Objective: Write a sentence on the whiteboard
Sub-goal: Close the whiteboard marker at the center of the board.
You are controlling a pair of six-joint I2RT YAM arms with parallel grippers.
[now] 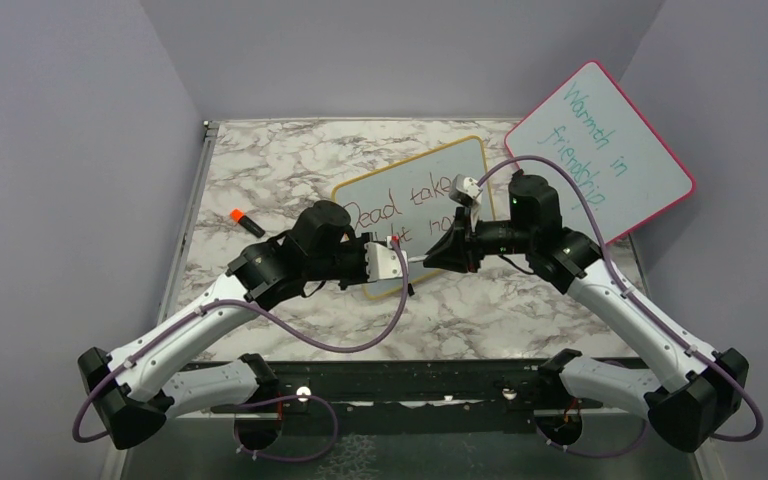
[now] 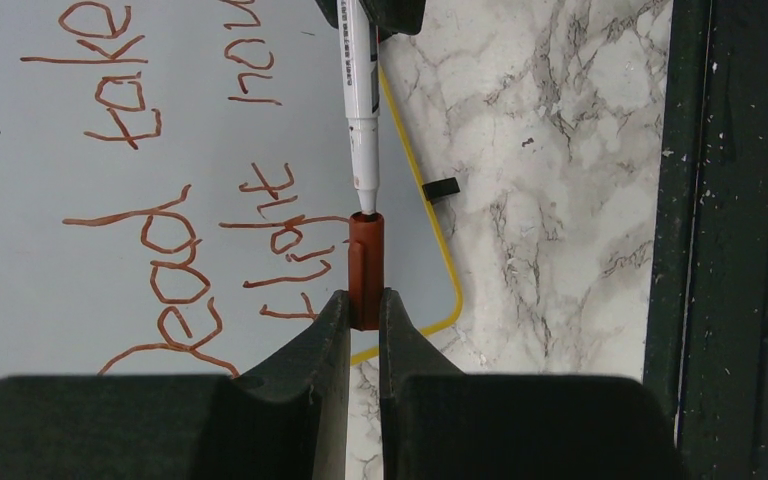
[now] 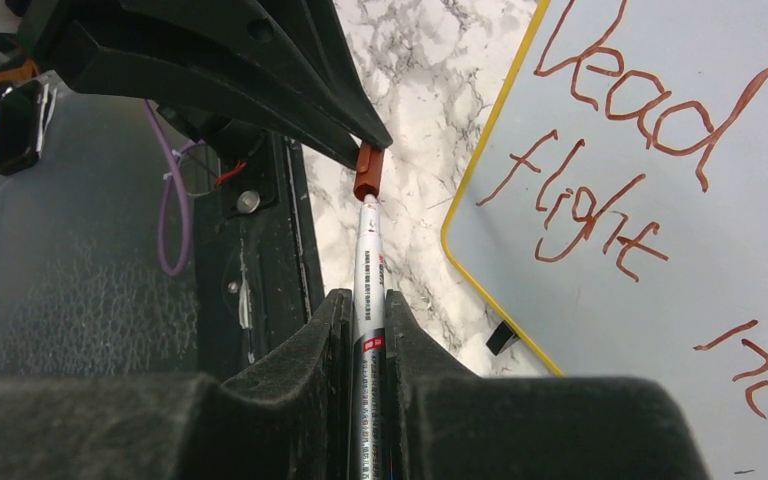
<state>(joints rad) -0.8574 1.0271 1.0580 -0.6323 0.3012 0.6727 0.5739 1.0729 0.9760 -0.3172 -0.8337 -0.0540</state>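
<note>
Red-brown plastic sits pinched in the left tool (image 2: 364, 300): it is clenched on the marker cap (image 2: 365, 262), whose open mouth points toward twelve o'clock in the left wrist view. The right tool (image 3: 368, 320) is clenched on the white marker (image 3: 368, 265), and the marker's tip is right at the cap's mouth, touching it or just inside. So the step in hand looks like recapping, which suggests the writing itself is over.

Outward from the two tools, the whiteboard (image 1: 465, 150) with its yellow frame lies flat on the marble desk (image 1: 260, 160), at about twelve o'clock from where the tools meet in the top view. The sentence (image 2: 175, 240) is on it in red-brown letters, "Dead take" over "flight", with a further word partly hidden. A second, pink-framed board (image 1: 650, 150) with teal writing leans at two o'clock, and a small orange-and-black object (image 1: 247, 222) lies on the desk at nine o'clock.

The next move calls for keeping marker and cap on one line while pressing them together; a slight tilt could make the tip skid off the rim.
</note>
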